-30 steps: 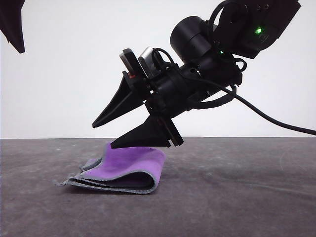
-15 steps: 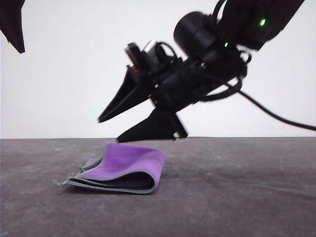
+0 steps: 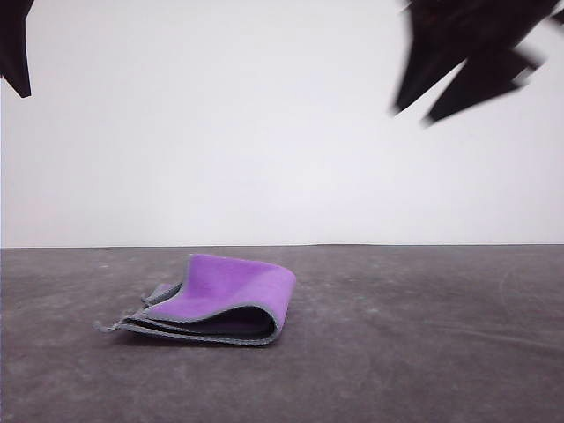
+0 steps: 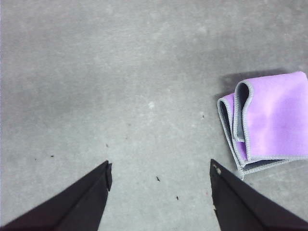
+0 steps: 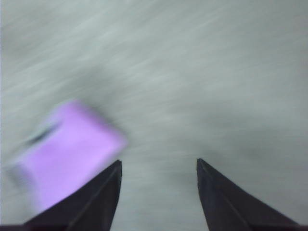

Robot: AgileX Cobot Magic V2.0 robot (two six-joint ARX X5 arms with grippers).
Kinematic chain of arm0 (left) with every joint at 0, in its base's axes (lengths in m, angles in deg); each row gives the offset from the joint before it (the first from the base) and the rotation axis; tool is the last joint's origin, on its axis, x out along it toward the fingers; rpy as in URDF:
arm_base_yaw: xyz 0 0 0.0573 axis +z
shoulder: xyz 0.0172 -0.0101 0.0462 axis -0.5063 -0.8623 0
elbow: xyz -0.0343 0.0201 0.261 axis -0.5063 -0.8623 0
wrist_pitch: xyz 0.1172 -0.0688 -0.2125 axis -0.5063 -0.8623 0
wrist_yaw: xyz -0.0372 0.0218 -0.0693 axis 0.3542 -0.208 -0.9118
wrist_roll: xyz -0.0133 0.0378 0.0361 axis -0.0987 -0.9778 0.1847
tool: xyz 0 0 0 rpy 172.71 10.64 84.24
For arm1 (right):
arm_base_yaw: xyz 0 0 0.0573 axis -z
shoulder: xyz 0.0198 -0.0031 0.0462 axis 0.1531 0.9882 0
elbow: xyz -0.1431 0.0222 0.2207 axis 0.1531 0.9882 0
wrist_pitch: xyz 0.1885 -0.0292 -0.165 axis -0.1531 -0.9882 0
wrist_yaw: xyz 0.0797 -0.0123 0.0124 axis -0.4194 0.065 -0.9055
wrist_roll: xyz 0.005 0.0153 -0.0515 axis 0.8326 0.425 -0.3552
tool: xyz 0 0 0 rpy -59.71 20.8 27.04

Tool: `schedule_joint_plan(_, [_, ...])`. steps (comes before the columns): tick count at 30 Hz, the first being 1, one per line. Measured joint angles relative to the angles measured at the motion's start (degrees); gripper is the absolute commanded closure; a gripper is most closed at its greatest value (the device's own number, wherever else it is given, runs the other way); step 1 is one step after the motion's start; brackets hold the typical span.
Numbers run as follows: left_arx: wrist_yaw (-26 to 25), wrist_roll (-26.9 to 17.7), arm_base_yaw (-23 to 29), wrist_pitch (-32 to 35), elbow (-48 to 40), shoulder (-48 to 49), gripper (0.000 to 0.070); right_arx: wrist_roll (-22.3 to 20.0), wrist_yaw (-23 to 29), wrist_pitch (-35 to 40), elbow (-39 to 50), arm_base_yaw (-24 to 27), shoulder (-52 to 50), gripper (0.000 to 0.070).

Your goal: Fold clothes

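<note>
Two grippers are in my pictures, and both are empty. The right gripper [image 5: 159, 166] has its two black fingers [image 5: 101, 192] spread wide apart in its wrist view, with only the grey table [image 5: 216, 72] between them and nothing held. That whole view is smeared with blur. In the front view I see the right gripper [image 3: 441, 97] high at the upper right, also blurred, well above the table [image 3: 423, 335] and well apart from the cloth [image 3: 216, 300].

The left gripper [image 4: 159, 168] is also wide open in its wrist view; its fingers [image 4: 91, 192] stand far from each other and grip nothing, with bare table [image 4: 120, 72] under them. In the front view only a dark tip of the left gripper [image 3: 13, 44] is visible at the upper left corner, high above the surface.

The cloth lies folded on the table, a little left of the middle in the front view. Its bright purple face is on top, curving over a rounded fold at its right side, and the dark grey face shows inside the fold. Grey stitched edging runs along the layers, which are stacked unevenly toward the left end. In the left wrist view the cloth [image 4: 269, 120] lies near the left gripper but not touching it. In the right wrist view the cloth [image 5: 72, 154] is a purple smear just beside one finger; I cannot tell the details there.
</note>
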Motion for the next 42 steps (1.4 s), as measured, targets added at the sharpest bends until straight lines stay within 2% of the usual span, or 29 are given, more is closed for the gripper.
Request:
schedule_joint_plan(5, [0.0, -0.3, 0.4, 0.9, 0.0, 0.0, 0.031, -3.6, 5.6, -6.5, -0.2, 7.6, -8.5, 0.0389])
schedule_joint_plan(8, [0.0, -0.3, 0.5, 1.0, 0.0, 0.0, 0.031, -5.7, 6.8, -11.9, -0.2, 12.0, -10.3, 0.0389])
schedule_joint_plan(12, [0.0, -0.3, 0.5, 1.1, 0.0, 0.0, 0.031, -7.2, 5.3, -14.3, -0.2, 16.0, -10.0, 0.0389])
schedule_joint_plan(16, [0.0, -0.3, 0.5, 1.3, 0.0, 0.0, 0.031, -7.4, 2.5, -13.5, -0.2, 16.5, -10.0, 0.0391])
schedule_joint_plan(18, [0.0, -0.3, 0.5, 1.3, 0.0, 0.0, 0.0325, -7.4, 2.4, -13.5, -0.2, 16.5, -10.0, 0.0452])
schedule_joint_plan(19, [0.0, -0.3, 0.5, 1.3, 0.0, 0.0, 0.0402, -7.4, 2.3, -13.5, -0.2, 16.5, -10.0, 0.0584])
schedule_joint_plan(20, [0.0, -0.4, 0.5, 1.3, 0.0, 0.0, 0.0538, -7.4, 2.3, -13.5, -0.2, 16.5, -10.0, 0.066])
schedule_joint_plan(21, [0.0, -0.6, 0.5, 1.2, 0.0, 0.0, 0.0699, -7.4, 2.3, -13.5, -0.2, 16.5, -10.0, 0.0689])
schedule_joint_plan(42, [0.0, -0.7, 0.5, 2.7, 0.0, 0.0, 0.0697, -7.5, 2.4, -13.0, -0.2, 16.5, -10.0, 0.069])
